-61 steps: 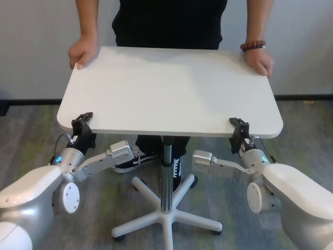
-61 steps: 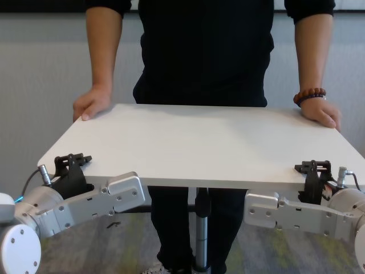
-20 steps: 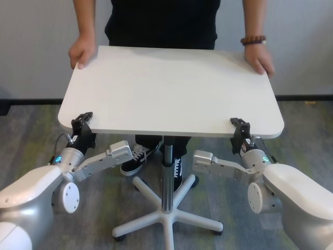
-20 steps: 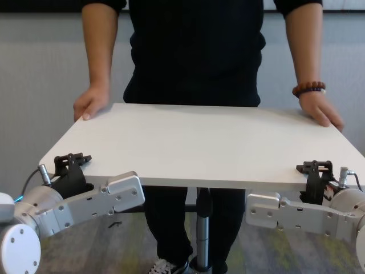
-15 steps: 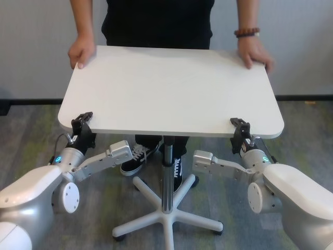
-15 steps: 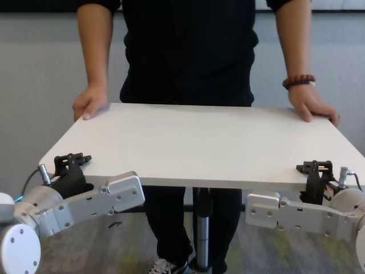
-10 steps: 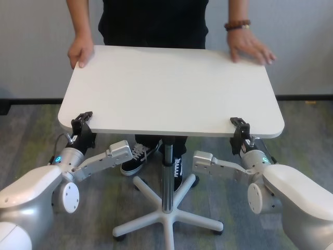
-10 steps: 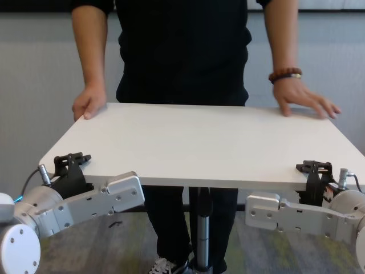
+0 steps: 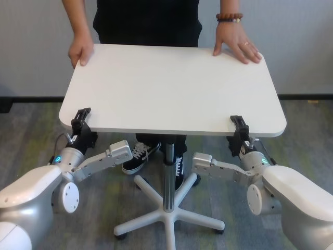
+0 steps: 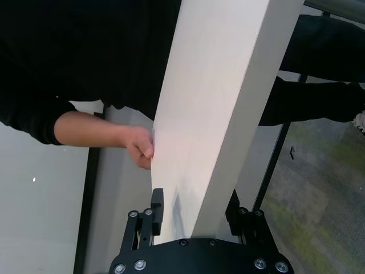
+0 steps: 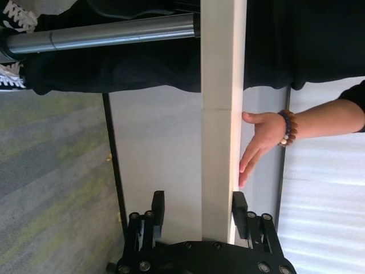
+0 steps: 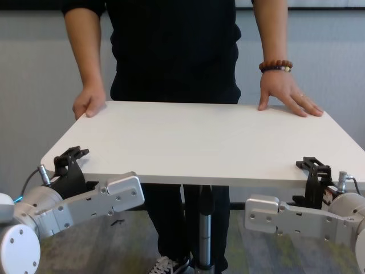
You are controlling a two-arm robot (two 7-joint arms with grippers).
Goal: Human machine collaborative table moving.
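table (image 9: 171, 88) stands on its silver pole (image 9: 167, 177) between the robot and the person (image 12: 171, 45). left gripper (image 9: 79, 121) is open around the near left corner of the tabletop, fingers above and below the thin edge; right gripper (image 9: 239, 126) is open around the near right edge the same way. at the far side, one hand (image 9: 80, 51) curls over the left corner, and the braceleted hand (image 9: 237, 47) lies flat on top.

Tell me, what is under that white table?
Under the table a silver pole runs down to a white star-shaped base. The human has sneakers showing there; the tabletop hides the legs above.
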